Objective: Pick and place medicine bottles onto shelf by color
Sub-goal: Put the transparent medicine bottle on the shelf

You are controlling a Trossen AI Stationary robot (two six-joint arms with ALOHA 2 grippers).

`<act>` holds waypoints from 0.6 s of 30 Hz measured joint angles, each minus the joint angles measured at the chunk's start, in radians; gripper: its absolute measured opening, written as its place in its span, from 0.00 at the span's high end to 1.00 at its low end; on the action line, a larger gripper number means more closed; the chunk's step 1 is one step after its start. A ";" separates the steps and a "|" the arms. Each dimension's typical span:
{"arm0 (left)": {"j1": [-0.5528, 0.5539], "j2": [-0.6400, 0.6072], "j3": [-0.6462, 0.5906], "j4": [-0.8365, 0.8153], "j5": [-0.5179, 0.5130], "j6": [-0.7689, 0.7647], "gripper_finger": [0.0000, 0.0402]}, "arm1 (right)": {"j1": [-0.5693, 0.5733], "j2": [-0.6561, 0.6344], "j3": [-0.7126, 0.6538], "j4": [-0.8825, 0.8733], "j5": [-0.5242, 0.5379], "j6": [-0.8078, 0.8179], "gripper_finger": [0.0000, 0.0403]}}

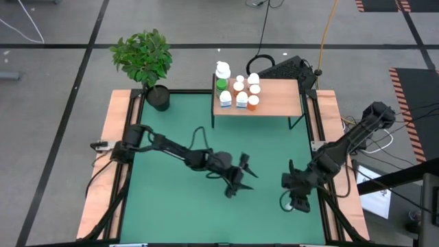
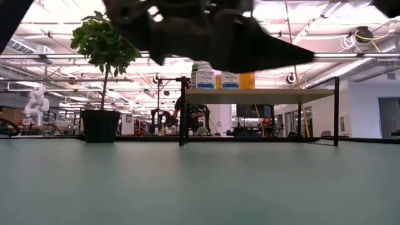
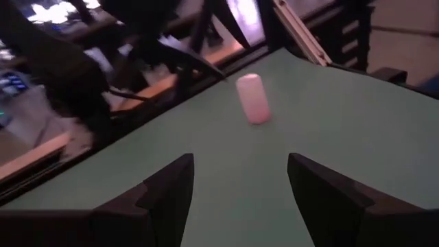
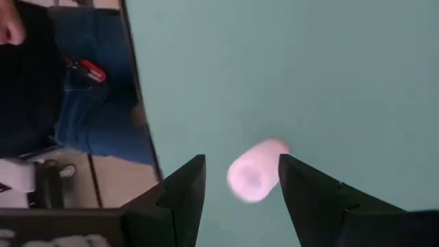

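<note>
Green table mat (image 1: 206,137) carries a wooden shelf (image 1: 278,99) far right, a potted plant (image 1: 145,62) far left, one white bottle (image 1: 300,203) near right.

Bottles (image 1: 239,91) clustered on shelf (image 1: 278,99), right hand (image 1: 300,200) over upright bottle (image 1: 300,204)

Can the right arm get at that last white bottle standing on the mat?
Probably yes. The right gripper hangs directly over the standing bottle, fingers apart either side, and nothing stands between them on the green mat.
</note>
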 joint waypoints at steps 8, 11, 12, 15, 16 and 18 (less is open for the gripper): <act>-0.007 0.102 0.177 -0.179 0.010 -0.044 0.40 | 0.102 0.000 0.000 0.014 -0.012 0.154 0.55; -0.001 0.105 0.182 -0.219 0.010 -0.080 0.40 | 0.145 0.014 0.000 0.025 0.081 0.157 0.54; 0.000 0.107 0.182 -0.226 0.010 -0.092 0.40 | 0.160 0.023 0.000 0.027 0.119 0.152 0.54; 0.003 0.107 0.182 -0.248 0.010 -0.085 0.40 | 0.196 0.060 0.000 0.016 0.182 0.113 0.54; 0.003 0.109 0.182 -0.248 0.010 -0.078 0.40 | 0.206 0.074 0.000 0.011 0.192 0.093 0.54; 0.007 0.113 0.182 -0.252 0.010 -0.074 0.40 | 0.218 0.099 0.000 0.013 0.192 0.046 0.54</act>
